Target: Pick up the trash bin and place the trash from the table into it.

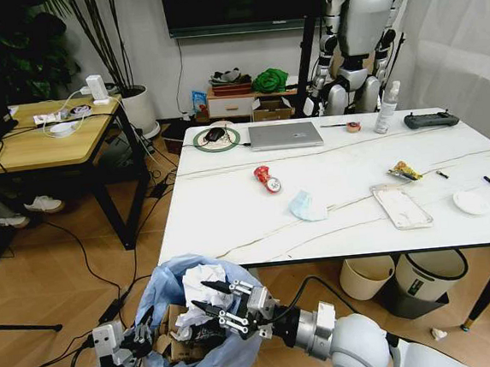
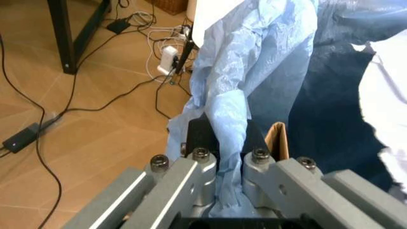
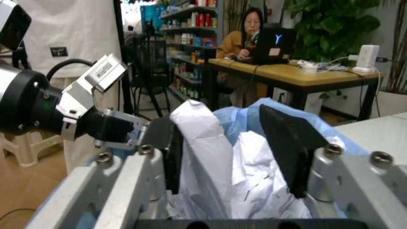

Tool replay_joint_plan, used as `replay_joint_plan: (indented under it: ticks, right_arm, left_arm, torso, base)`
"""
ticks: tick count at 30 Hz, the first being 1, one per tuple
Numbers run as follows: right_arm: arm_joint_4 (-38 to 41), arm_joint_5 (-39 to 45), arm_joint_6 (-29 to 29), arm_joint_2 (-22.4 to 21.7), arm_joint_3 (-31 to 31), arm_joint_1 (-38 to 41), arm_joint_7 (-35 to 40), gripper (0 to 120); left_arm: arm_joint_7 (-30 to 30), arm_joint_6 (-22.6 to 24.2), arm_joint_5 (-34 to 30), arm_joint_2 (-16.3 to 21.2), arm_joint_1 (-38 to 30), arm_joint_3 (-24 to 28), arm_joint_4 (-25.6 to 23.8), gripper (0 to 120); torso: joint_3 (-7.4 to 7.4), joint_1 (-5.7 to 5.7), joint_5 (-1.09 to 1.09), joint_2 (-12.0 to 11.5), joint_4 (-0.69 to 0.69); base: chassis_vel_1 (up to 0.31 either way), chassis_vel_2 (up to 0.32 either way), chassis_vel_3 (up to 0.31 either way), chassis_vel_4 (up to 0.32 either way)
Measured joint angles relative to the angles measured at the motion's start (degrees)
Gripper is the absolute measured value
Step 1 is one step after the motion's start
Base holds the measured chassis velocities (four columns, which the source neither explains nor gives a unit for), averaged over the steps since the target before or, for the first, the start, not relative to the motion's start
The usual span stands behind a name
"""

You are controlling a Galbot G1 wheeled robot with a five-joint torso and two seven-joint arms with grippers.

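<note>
The trash bin (image 1: 187, 360), lined with a billowing blue bag, hangs low beside the table's near left corner. My left gripper (image 1: 143, 331) is shut on its rim, and the left wrist view shows its jaws (image 2: 226, 143) pinching the blue bag. My right gripper (image 1: 201, 295) hovers over the bin mouth, open, with crumpled white tissue (image 3: 216, 167) lying between its fingers (image 3: 289, 138). Brown cardboard (image 1: 178, 351) sits inside the bin. On the white table (image 1: 223, 228) lie a crushed red can (image 1: 267, 179), a light blue face mask (image 1: 306, 206), a wrapper (image 1: 404, 170), a flat clear wrapper (image 1: 400, 206) and a white disc (image 1: 472, 202).
A grey laptop (image 1: 285, 135), spray bottle (image 1: 384, 108), controller (image 1: 431, 119) and round mat with a mouse (image 1: 216, 138) line the table's far side. A cream bin (image 1: 366, 276) and black-rimmed white bin (image 1: 429, 275) stand under it. A wooden desk (image 1: 35, 137) and floor cables are on the left.
</note>
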Motion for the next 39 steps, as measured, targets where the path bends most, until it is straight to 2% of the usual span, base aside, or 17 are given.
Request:
replay_joint_plan:
  ticks: [1,4,10,12,13,15,22,27,34,39]
  right_arm:
    - [0.5,-0.1,0.3,0.1,0.9,-0.2,0.4,55]
    - [1.4,0.1,0.3,0.5,2.2,-0.4,1.0,61]
    - [4.3,1.4,-0.5,0.7,5.2,-0.7,3.2,88]
    - [4.3,1.4,-0.5,0.6,5.2,-0.9,3.2,90]
    - [4.3,1.1,-0.6,0.5,5.2,-1.2,3.2,96]
    - [3.9,-0.1,-0.4,0.4,4.6,-1.9,3.3,99]
    - [3.6,-2.3,-0.1,0.5,2.0,-3.0,4.4,100]
    - [4.9,-0.4,-3.8,-0.5,-0.7,-3.3,5.8,100]
    - [7.1,6.1,-20.1,1.3,-2.0,-1.1,14.6,100]
    - [7.3,7.7,-22.8,2.0,-0.3,-0.1,16.3,100]
  left_arm:
    - [0.0,0.0,0.0,0.0,0.0,0.0,0.0,0]
    - [0.0,0.0,0.0,0.0,-0.1,0.1,0.2,0]
    - [0.0,0.0,0.0,0.5,-0.6,0.4,0.6,0]
    - [0.0,0.0,0.0,0.6,-0.7,0.5,0.7,0]
    - [-0.1,0.1,-0.1,0.7,-0.8,0.5,0.7,0]
    - [-0.1,0.1,-0.3,0.8,-0.9,0.6,0.7,0]
    - [-0.1,0.1,-0.4,1.1,-1.1,0.5,0.8,0]
    - [-0.1,0.2,-0.4,1.3,-1.2,0.6,0.8,0]
    - [-0.1,0.2,-0.5,1.3,-1.3,0.9,0.8,0]
    - [-0.1,0.2,-0.4,1.2,-1.5,1.0,0.9,0]
  torso:
    - [0.0,0.0,0.0,0.0,0.0]
    - [0.0,0.0,0.0,0.0,0.0]
    - [0.0,0.0,0.0,0.0,0.01]
    - [0.0,0.0,0.0,0.0,0.0]
    - [0.0,0.0,0.0,0.0,0.0]
    - [0.0,0.0,0.0,0.0,0.0]
    - [0.0,0.0,0.0,0.0,0.01]
    - [0.0,0.0,-0.01,0.0,0.0]
    - [0.0,0.0,0.0,0.0,0.01]
    - [0.0,0.0,0.0,0.0,0.01]
  base:
    - [0.0,0.0,0.0,0.0]
    - [0.0,0.0,0.0,0.0]
    - [0.0,0.0,0.0,0.0]
    - [0.0,0.0,0.0,0.0]
    - [0.0,0.0,0.0,0.0]
    - [0.0,0.0,0.0,0.0]
    - [0.0,0.0,0.0,0.0]
    - [0.0,0.0,0.0,0.0]
    - [0.0,0.0,0.0,0.0]
    - [0.0,0.0,0.0,0.0]
